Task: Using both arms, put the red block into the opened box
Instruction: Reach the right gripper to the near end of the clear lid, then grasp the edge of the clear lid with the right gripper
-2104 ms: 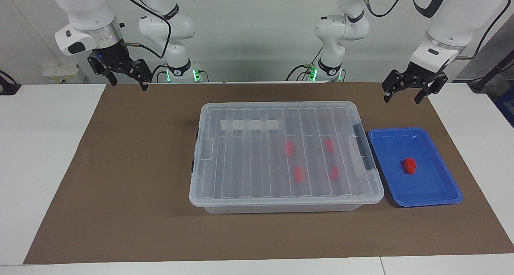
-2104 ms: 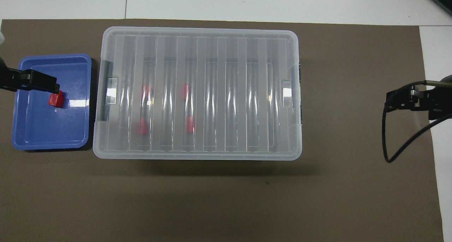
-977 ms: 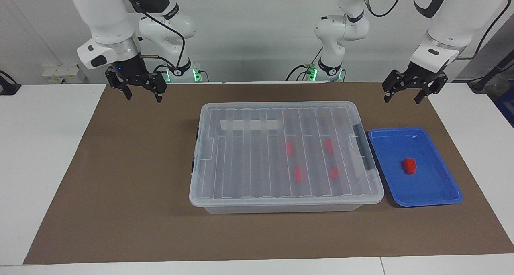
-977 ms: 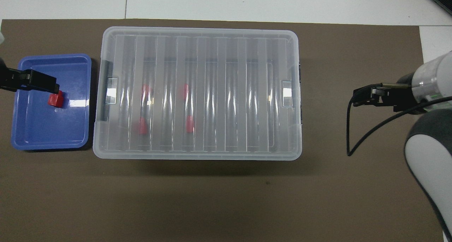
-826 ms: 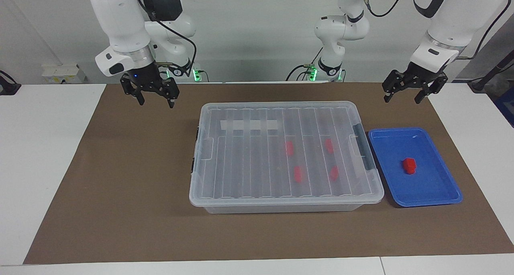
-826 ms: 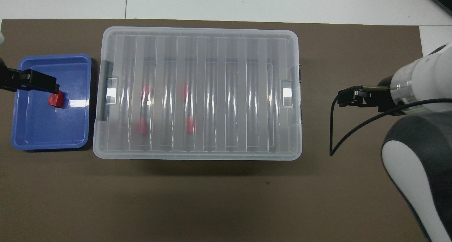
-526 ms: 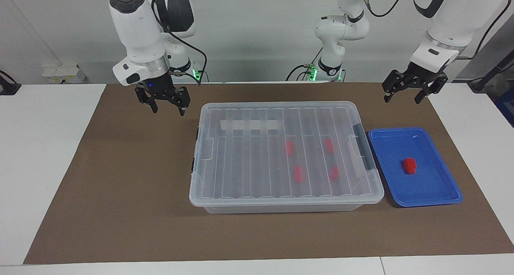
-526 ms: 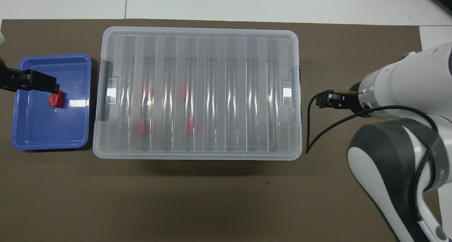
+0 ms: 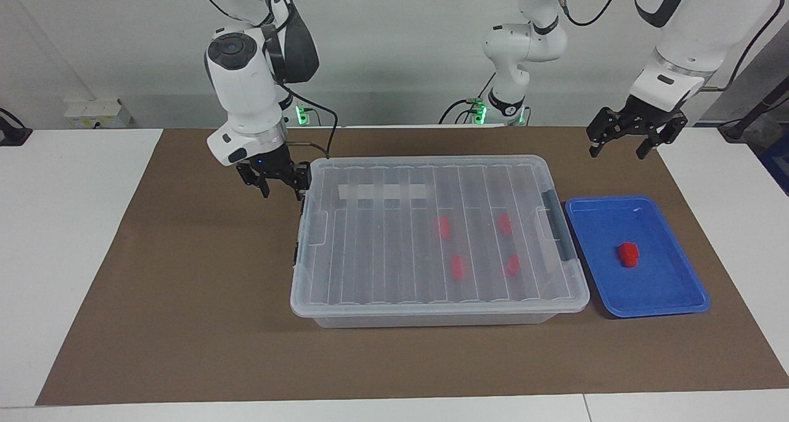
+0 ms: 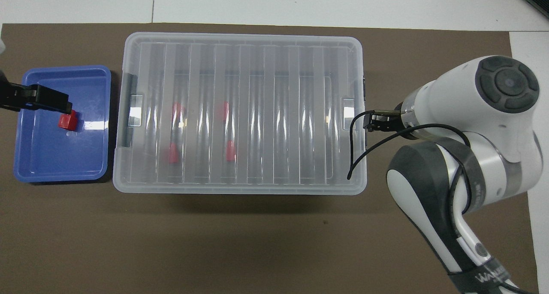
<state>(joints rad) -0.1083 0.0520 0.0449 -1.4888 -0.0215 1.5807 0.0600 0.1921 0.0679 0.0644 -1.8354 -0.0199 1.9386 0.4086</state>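
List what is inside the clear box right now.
Through the shut ribbed lid of the box, four red blocks show, toward the left arm's end. The lid blurs their shapes.

Clear ribbed plastic box with a glossy lid. Shiny blue plastic tray. Matt brown mat beneath.

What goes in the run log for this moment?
box: lid on | red block: in blue tray | right gripper: at box end | left gripper: open, waiting
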